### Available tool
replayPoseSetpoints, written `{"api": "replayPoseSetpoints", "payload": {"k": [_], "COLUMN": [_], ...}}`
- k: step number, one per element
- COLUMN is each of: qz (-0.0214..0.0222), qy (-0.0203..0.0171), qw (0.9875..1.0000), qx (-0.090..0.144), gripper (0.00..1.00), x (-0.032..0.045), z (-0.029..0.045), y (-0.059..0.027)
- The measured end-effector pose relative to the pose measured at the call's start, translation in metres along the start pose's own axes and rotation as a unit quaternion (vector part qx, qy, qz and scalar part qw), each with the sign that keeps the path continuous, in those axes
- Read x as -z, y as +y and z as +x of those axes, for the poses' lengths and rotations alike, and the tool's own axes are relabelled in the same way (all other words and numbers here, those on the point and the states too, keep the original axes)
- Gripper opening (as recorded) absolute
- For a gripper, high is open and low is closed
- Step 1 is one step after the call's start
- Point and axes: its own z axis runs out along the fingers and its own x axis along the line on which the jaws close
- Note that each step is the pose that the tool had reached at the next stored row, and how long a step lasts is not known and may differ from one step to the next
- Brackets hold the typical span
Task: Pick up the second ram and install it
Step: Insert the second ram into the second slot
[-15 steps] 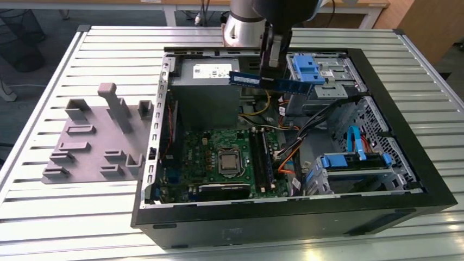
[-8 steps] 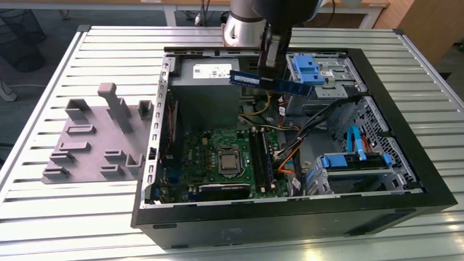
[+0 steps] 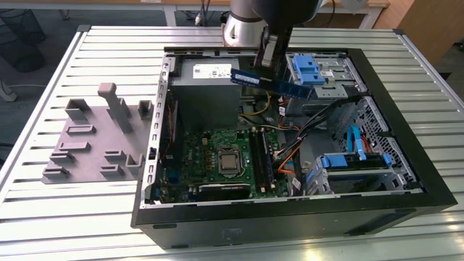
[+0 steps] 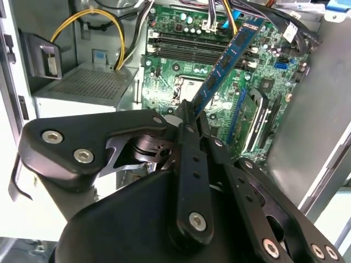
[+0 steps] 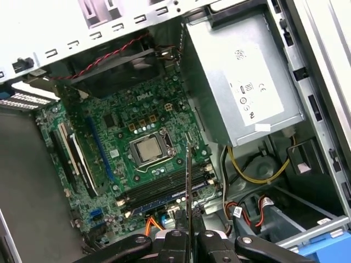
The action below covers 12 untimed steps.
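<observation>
The second ram (image 3: 272, 84) is a thin blue circuit-board strip with dark chips and a pale label, and my gripper (image 3: 267, 58) is shut on its upper edge. It hangs in the air above the open computer case, over the grey power supply (image 3: 206, 89) and the cables beside it. The second wrist view has the ram (image 4: 227, 55) running out from the gripper (image 4: 189, 118) toward the green motherboard (image 4: 181, 71). Seen from the first wrist view, the ram (image 5: 188, 186) is edge-on, rising from the gripper (image 5: 187, 241) above the long black memory slots (image 5: 164, 189).
The black case (image 3: 290, 209) lies open on a slatted metal table (image 3: 87, 217). A grey plastic holder block (image 3: 94, 136) stands to the exterior view's left of it. Blue drive brackets (image 3: 308, 70), cable bundles (image 3: 290, 149) and the processor socket (image 3: 229, 161) crowd the inside.
</observation>
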Motion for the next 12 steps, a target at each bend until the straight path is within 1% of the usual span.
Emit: {"api": "replayPoseSetpoints", "payload": {"k": [3, 6, 9, 12], "qz": [0.0004, 0.0008, 0.0012, 0.0016], "qy": [0.0, -0.0002, -0.0002, -0.0003], "qw": [0.9999, 0.9994, 0.9987, 0.9976], "qx": [-0.017, -0.034, -0.052, -0.069], "gripper": [0.14, 0.14, 0.14, 0.14], "x": [-0.0002, -0.0005, -0.0008, -0.0011], "z": [0.0, 0.0, 0.0, 0.0], "y": [0.0, 0.0, 0.0, 0.0]}}
